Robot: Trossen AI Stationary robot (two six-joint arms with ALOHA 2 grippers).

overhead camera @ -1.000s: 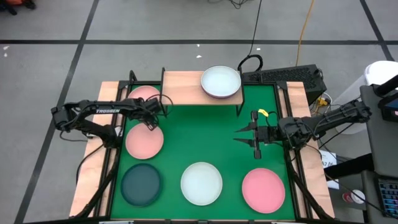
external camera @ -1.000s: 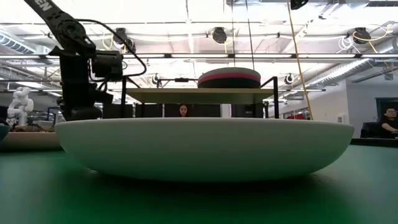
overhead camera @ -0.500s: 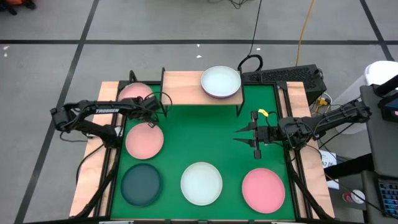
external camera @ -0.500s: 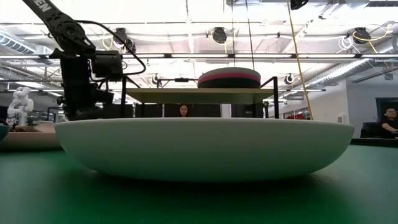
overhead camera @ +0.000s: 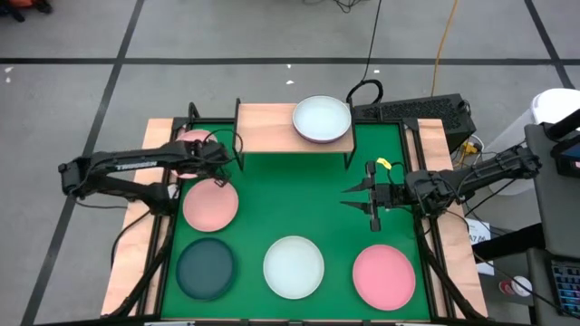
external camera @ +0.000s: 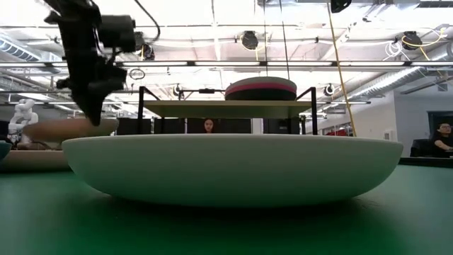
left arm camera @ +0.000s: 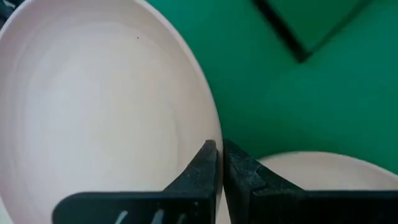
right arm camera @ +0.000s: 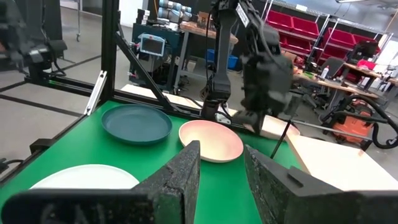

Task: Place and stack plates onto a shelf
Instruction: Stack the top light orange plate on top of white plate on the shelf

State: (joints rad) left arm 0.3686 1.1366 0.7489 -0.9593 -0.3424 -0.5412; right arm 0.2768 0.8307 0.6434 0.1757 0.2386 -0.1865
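My left gripper (overhead camera: 216, 156) is shut on a light pink plate (overhead camera: 188, 148), held above the mat's far left corner beside the shelf (overhead camera: 272, 127). The shelf is a wooden plank on black wire legs and carries a stack of plates (overhead camera: 322, 119) with a whitish one on top. On the green mat (overhead camera: 299, 195) lie a second light pink plate (overhead camera: 210, 205), a dark teal plate (overhead camera: 206, 267), a whitish plate (overhead camera: 294, 266) and a deeper pink plate (overhead camera: 383, 275). My right gripper (overhead camera: 355, 195) hovers open over the mat's right part. My left gripper pinches the light pink plate's rim (left arm camera: 210, 134) between its two fingers, on the side toward the table's right. The fingers (external camera: 90, 113) come from above, pointing down. The plate (external camera: 67, 128) hangs about level, clear of the mat.
The whitish plate (external camera: 230, 166) fills the low view's foreground, with the shelf (external camera: 226, 108) and its stack (external camera: 260, 89) behind it. A computer case and cables lie beyond the table's far right corner. Bare mat stretches between the shelf and the near row of plates.
My left gripper has shut on the light pink plate's rim. It has then risen, and the plate has come up clear of the mat. The right arm has kept still.
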